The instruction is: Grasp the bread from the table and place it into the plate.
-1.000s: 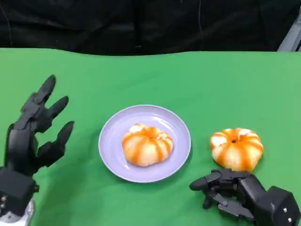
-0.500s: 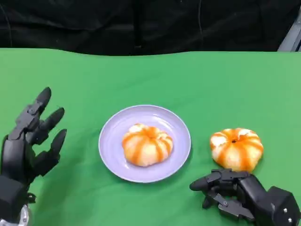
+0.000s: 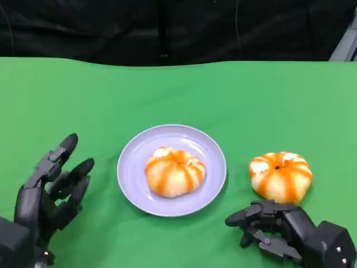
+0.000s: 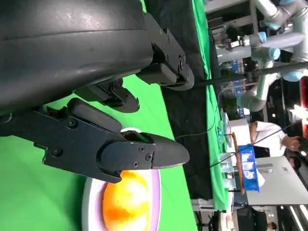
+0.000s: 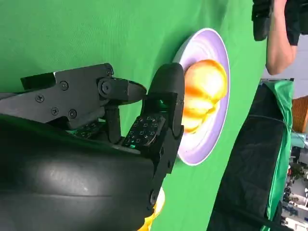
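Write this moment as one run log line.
left hand: open | right hand: closed | one bread on plate | second bread on table

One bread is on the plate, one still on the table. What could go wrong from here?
The plate already holds a bread at its middle, so the table bread may land on it, roll off, or sit on the rim. The right hand rests low just in front of the table bread; reaching forward, its fingers could push it away.

Orange-striped bread (image 3: 175, 172) on lilac plate (image 3: 132, 162)
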Available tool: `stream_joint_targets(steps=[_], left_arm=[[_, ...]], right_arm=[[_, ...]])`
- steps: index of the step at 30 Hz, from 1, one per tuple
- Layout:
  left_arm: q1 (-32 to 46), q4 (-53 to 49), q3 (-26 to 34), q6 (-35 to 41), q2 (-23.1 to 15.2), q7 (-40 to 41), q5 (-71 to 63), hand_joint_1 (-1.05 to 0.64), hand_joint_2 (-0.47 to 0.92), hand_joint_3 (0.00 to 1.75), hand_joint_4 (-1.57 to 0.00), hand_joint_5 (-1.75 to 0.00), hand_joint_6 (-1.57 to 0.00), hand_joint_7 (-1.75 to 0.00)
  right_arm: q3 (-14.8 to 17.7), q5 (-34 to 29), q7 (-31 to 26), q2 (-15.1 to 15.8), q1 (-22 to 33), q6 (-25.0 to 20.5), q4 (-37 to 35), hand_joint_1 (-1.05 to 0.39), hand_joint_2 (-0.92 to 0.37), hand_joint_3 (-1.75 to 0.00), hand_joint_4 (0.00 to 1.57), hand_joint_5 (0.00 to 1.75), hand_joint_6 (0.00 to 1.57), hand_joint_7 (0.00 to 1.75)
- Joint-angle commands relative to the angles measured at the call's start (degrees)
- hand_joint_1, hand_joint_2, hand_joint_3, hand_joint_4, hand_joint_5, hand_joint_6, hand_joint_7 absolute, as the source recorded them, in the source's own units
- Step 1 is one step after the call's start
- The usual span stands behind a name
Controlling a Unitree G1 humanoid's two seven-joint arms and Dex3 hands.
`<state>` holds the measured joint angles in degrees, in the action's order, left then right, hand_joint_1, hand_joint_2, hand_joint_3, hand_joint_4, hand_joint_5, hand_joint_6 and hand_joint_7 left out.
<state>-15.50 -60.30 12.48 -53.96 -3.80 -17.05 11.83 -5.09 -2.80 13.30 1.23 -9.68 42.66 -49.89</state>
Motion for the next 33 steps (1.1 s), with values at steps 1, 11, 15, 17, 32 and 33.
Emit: stream_joint_targets(steps=[1,11,15,17,32,33], left_arm=[[1.3,0.3,0.5,0.3,-0.1,-0.9,0.3,-0.6,0.92,0.38,-0.67,-0.01,-0.49,-0.02],[2.5,0.5,0.5,1.4,0.4,-2.4,0.6,-0.39,0.92,0.39,-0.68,-0.01,-0.52,-0.02],[2.5,0.5,0.9,2.0,0.8,-2.9,0.9,-0.16,0.92,0.38,-0.71,-0.02,-0.56,-0.03],[2.6,0.3,1.1,1.9,0.9,-2.1,0.4,-0.08,0.92,0.39,-0.73,-0.03,-0.59,-0.04],[3.5,-1.2,-0.7,-3.2,-1.1,9.7,-10.1,0.11,0.92,0.43,-1.17,-0.15,-1.08,-0.1],[3.4,-1.5,-0.8,-3.6,-1.1,8.9,-9.8,0.11,0.91,0.45,-1.2,-0.21,-1.14,-0.13]], right_arm=[[0.2,-0.5,0.1,1.2,0.8,-0.9,-0.8,-0.03,-0.92,-0.38,0.78,1.24,1.03,0.49],[0.3,-0.3,0.1,1.2,0.4,-0.5,-1.4,-0.03,-0.92,-0.39,0.78,1.25,1.03,0.49],[0.3,-0.5,0.0,1.3,0.5,-0.6,-1.1,-0.03,-0.92,-0.4,0.77,1.24,1.03,0.49],[0.3,-0.2,0.2,1.2,0.6,-0.7,-1.1,-0.03,-0.92,-0.4,0.77,1.24,1.03,0.49],[0.4,0.0,0.6,1.2,0.7,-0.6,-1.1,-0.03,-0.92,-0.41,0.77,1.24,1.03,0.48],[0.5,0.0,0.5,1.2,0.6,-0.5,-1.3,-0.03,-0.92,-0.41,0.77,1.24,1.03,0.48]])
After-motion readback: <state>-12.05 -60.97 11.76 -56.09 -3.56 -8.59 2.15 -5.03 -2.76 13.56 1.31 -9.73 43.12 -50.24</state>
